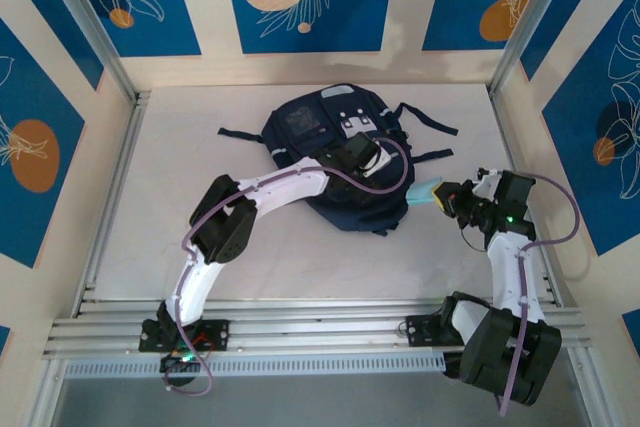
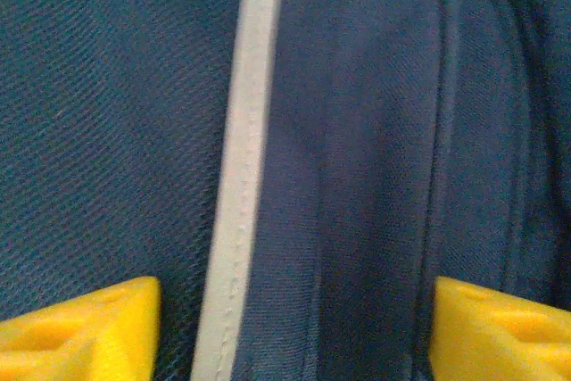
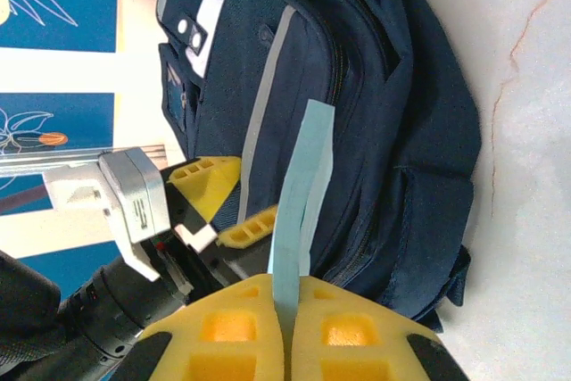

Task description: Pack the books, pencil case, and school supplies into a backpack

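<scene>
The navy backpack (image 1: 310,127) lies flat in the middle of the table, white patches toward the back. My left gripper (image 1: 368,154) rests on its right side, open. Its yellow fingertips (image 2: 80,327) straddle navy fabric (image 2: 375,131) and the pale grey stripe (image 2: 241,176). In the right wrist view the left gripper (image 3: 230,202) presses against the backpack (image 3: 393,113). My right gripper (image 3: 287,296) is shut on a light-blue pad (image 3: 303,194), held edge-on just right of the backpack. From above, the pad (image 1: 422,193) sticks out of the right gripper (image 1: 440,197) toward the bag. The books and the pencil case are out of view.
Dark straps (image 1: 430,119) spread from the backpack toward the back right, and another strap (image 1: 240,134) lies to its left. Aluminium rails (image 1: 110,197) line the left side and the near edge of the white table (image 1: 170,247). Patterned walls close in the table.
</scene>
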Controlling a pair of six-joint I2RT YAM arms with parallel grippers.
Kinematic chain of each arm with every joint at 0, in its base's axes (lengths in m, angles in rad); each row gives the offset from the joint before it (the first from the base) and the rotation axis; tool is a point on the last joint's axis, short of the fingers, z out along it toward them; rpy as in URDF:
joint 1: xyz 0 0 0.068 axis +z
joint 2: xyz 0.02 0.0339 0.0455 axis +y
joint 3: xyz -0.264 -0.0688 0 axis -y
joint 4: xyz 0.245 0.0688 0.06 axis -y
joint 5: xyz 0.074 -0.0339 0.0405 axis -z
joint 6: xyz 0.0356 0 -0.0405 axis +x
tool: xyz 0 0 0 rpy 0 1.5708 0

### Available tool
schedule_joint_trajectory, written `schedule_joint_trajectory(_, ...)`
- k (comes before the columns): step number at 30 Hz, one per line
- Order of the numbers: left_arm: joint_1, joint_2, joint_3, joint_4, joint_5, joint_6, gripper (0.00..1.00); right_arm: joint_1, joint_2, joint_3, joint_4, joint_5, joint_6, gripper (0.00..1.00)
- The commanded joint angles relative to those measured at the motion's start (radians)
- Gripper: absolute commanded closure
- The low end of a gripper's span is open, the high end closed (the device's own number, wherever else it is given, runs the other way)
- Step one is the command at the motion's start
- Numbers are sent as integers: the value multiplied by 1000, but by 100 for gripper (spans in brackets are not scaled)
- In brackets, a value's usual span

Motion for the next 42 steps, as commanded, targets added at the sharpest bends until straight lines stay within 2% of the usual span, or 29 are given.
schedule_joint_trajectory(1,8,66,19,-69,-155,3,60,39,-13,-24,34,-2,43,100)
schedule_joint_trajectory(2,14,67,30,-73,-163,2,73,55,-13,-27,42,9,49,100)
schedule_joint_trajectory(5,17,39,39,-73,-102,-14,100,102,-8,-30,64,48,71,100)
schedule_joint_trajectory(15,47,-96,98,-139,183,-158,100,273,119,-6,225,108,164,100)
schedule_joint_trajectory(21,56,-91,92,-129,272,-194,100,318,181,-9,307,177,206,100)
schedule_joint_trajectory(26,56,-93,90,-108,373,-243,100,363,215,-49,443,269,257,100)
schedule_joint_trajectory(32,57,-115,85,-97,436,-288,100,395,276,-37,490,324,286,100)
schedule_joint_trajectory(42,74,-190,122,-31,436,-377,100,459,239,-68,516,395,329,100)
